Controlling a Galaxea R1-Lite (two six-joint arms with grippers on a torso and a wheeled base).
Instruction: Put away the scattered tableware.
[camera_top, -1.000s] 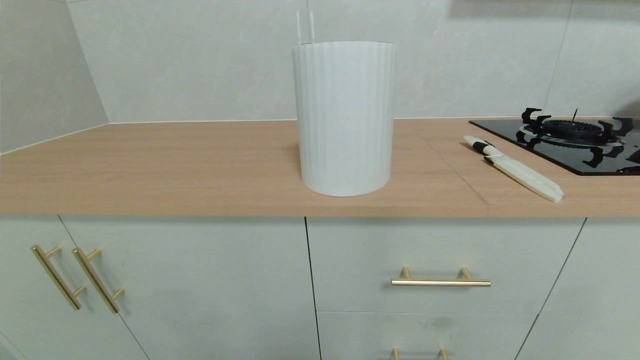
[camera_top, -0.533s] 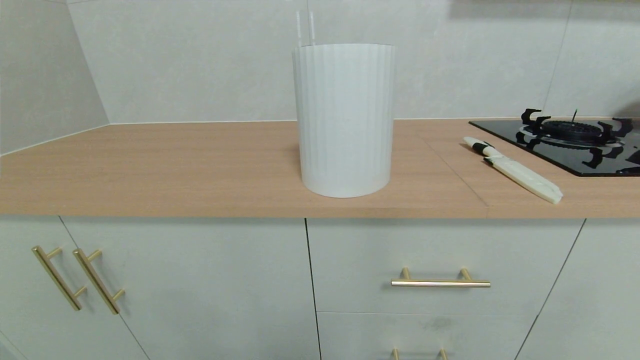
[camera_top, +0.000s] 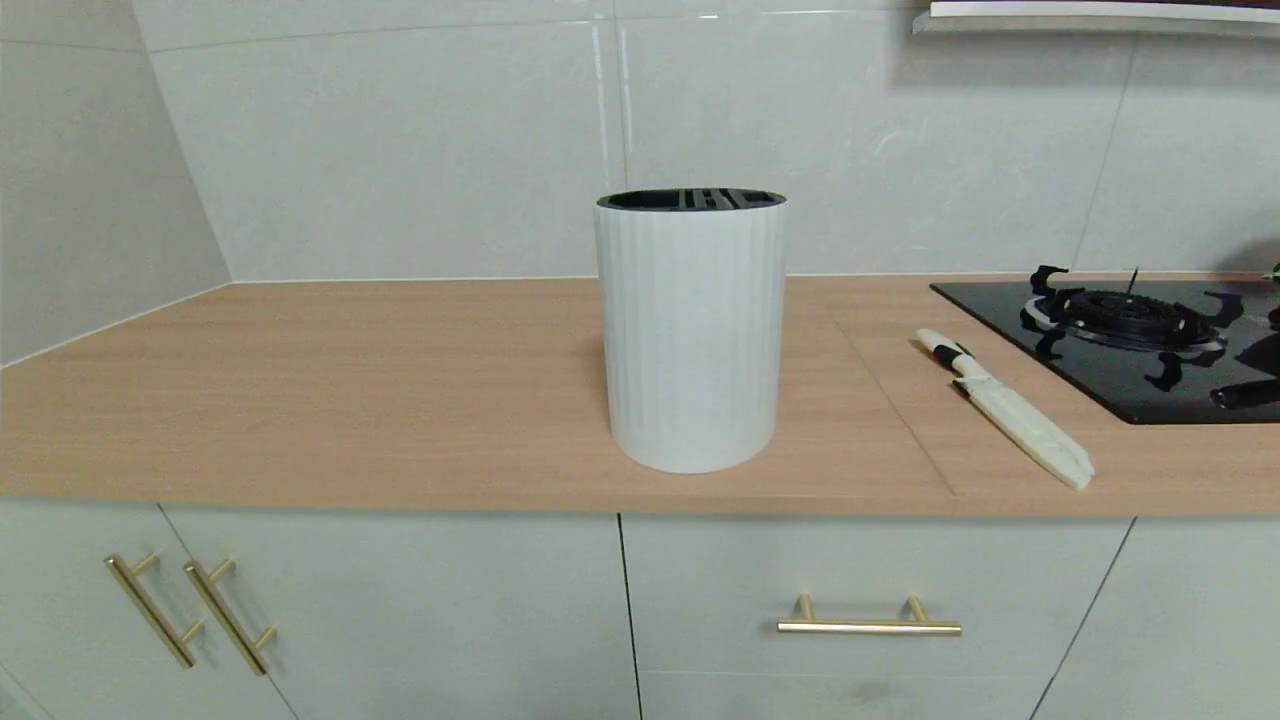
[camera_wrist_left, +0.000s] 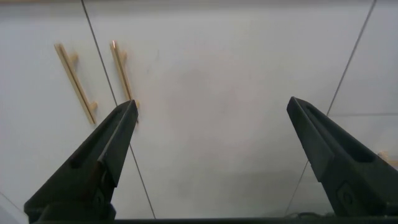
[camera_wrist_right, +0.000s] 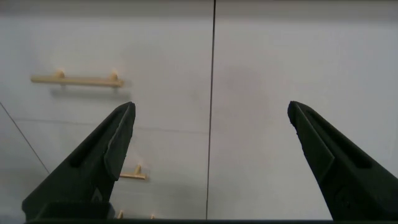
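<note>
A ribbed knife block (camera_top: 690, 340) stands on the bench (camera_top: 300, 400), a seemingly sheathed knife (camera_top: 1005, 408) to its right; left gripper (camera_wrist_left: 211, 102) and right gripper (camera_wrist_right: 211, 106) jaws released

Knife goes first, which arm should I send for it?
Right, probably. The knife lies on the counter to the robot's right of the white holder, near the stove. The left gripper and right gripper both face cabinet fronts, jaws open, so side decides.
</note>
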